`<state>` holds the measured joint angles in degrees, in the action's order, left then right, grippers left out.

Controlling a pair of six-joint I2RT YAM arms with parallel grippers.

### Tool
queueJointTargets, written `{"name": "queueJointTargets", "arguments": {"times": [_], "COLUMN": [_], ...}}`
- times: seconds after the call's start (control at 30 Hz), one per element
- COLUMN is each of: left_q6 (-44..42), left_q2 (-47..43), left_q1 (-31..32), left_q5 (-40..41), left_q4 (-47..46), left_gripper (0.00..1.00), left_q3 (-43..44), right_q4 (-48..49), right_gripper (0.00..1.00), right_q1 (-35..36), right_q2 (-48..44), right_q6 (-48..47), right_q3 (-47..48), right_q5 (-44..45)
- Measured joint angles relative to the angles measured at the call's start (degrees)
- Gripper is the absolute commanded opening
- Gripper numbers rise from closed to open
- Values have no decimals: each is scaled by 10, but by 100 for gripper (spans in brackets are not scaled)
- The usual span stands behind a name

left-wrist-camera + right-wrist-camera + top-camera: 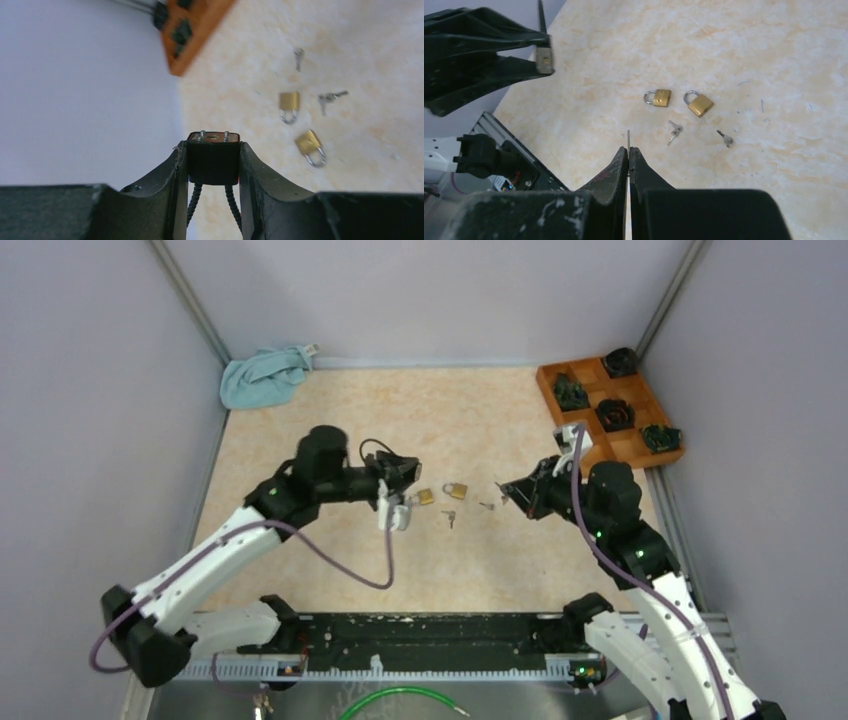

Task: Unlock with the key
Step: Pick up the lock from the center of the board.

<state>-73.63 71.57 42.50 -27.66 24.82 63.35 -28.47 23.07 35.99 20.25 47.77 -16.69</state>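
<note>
key (628,138) slants steeply across pinched-shut right gripper (629,151); left gripper (213,146) clamps black padlock (213,164), keyhole outward.

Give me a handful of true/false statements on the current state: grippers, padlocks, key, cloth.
1. The left gripper is clamped on a padlock. True.
2. The right gripper is open and empty. False: it is shut on a key, whose blade sticks out past the fingertips.
3. Two brass padlocks lie on the table. True.
4. The key is already in the held padlock. False: the two are well apart, above the table.
5. The blue cloth lies in the wooden tray. False: the cloth is in the far left corner, the tray at the far right.
</note>
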Motion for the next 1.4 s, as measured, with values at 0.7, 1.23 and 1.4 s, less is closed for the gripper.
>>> {"name": "queueJointTargets", "arguments": {"times": [0.7, 1.23, 1.4], "left_q6": [-34, -30, -34], "left_q2": [-202, -162, -162], "left_q1": [-3, -3, -3], "left_q5": [-127, -68, -65], "left_q4": [-298, -330, -330], "left_gripper": [0, 0, 0], "left_q3": [-200, -200, -200], "right_q4": [153, 187, 190], "right_gripper": [0, 0, 0], "right_q1": [90, 178, 181], "right_q2": [96, 178, 185], "right_q6": [-9, -72, -81], "right_q3": [38, 78, 81], "right_q5": [-144, -51, -43]}}
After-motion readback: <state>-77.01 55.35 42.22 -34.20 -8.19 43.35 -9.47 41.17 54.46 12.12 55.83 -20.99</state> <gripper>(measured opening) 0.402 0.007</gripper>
